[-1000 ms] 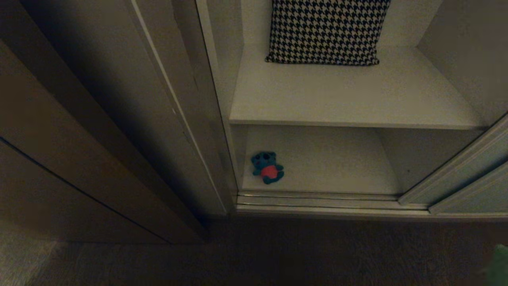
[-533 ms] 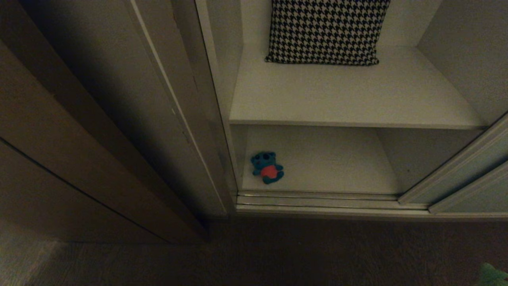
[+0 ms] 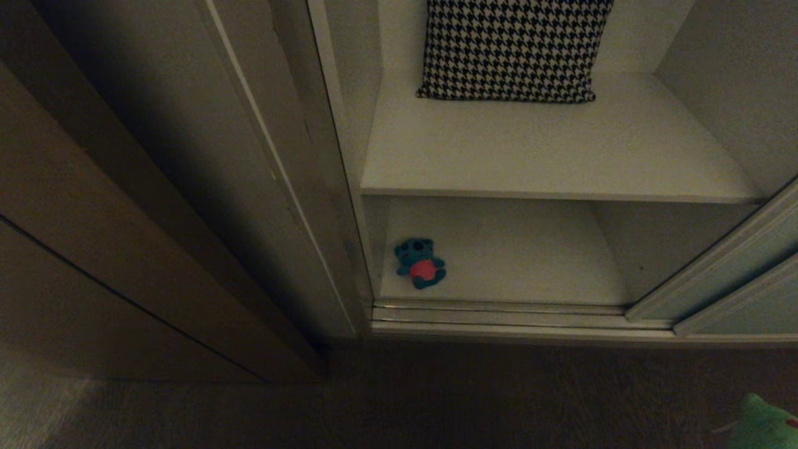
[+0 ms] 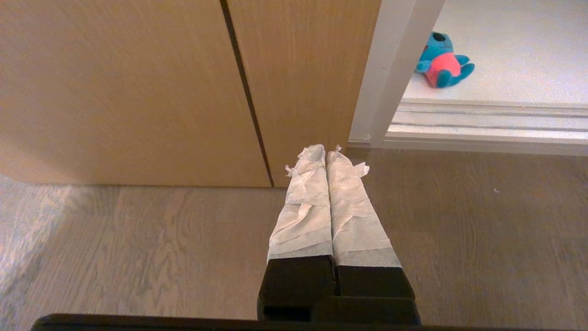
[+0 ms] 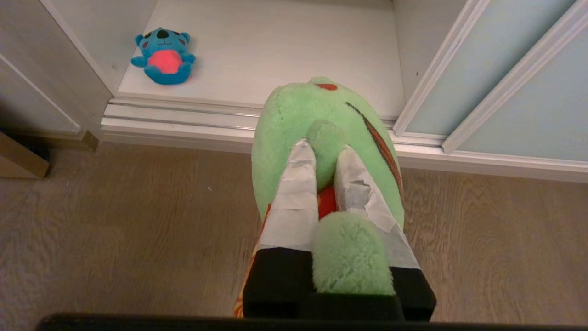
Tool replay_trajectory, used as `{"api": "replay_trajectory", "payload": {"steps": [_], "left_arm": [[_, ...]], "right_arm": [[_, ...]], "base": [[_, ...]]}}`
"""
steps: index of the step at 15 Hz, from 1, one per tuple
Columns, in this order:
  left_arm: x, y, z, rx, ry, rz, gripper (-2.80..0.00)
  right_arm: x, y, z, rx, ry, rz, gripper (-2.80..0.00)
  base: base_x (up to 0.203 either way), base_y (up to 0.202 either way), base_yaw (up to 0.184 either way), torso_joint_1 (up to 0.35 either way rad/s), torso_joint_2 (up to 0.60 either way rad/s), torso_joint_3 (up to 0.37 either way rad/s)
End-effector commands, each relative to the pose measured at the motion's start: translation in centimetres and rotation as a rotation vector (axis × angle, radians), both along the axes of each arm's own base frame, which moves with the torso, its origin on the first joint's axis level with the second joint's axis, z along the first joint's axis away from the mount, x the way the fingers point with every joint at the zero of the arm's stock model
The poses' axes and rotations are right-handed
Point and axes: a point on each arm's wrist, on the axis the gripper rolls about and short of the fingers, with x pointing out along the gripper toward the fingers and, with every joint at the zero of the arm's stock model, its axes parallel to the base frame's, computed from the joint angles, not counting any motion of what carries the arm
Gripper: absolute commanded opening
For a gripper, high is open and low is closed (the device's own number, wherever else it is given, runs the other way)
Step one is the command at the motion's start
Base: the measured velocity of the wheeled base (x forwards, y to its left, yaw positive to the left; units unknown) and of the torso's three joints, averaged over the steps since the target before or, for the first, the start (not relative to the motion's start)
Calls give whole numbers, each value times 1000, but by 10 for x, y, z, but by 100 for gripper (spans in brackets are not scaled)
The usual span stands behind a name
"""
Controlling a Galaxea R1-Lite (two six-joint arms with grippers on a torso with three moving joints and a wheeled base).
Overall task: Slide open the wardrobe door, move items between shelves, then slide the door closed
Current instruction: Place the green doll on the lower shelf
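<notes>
- The left gripper [image 4: 326, 154] hangs above the wooden floor [image 4: 138, 248], its taped fingers pressed together on nothing.
- The blue bear [image 3: 419, 264] lies at the lower shelf's [image 3: 530, 262] left front corner.
- The right gripper [image 5: 324, 149] pinches the green frog [image 5: 294, 119] above the floor before the sliding wardrobe door [image 5: 528, 105].

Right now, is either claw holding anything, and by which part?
The right claw grips the green frog by a small limb-like nub on its body. The left claw is shut on nothing.
</notes>
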Motion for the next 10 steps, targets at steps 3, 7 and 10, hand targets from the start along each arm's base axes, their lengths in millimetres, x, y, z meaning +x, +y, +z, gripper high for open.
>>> {"api": "replay_trajectory", "payload": {"steps": [3, 7, 10], "left_arm": [[0, 0, 0, 0, 1, 0, -280], [0, 0, 0, 0, 2, 0, -280], [0, 0, 0, 0, 2, 0, -280]], "right_arm": [[0, 0, 0, 0, 5, 1, -280], [0, 0, 0, 0, 4, 1, -280], [0, 0, 0, 0, 5, 1, -280]], "base": [[0, 0, 0, 0, 0, 0], [0, 0, 0, 0, 0, 0], [0, 0, 0, 0, 0, 0]]}}
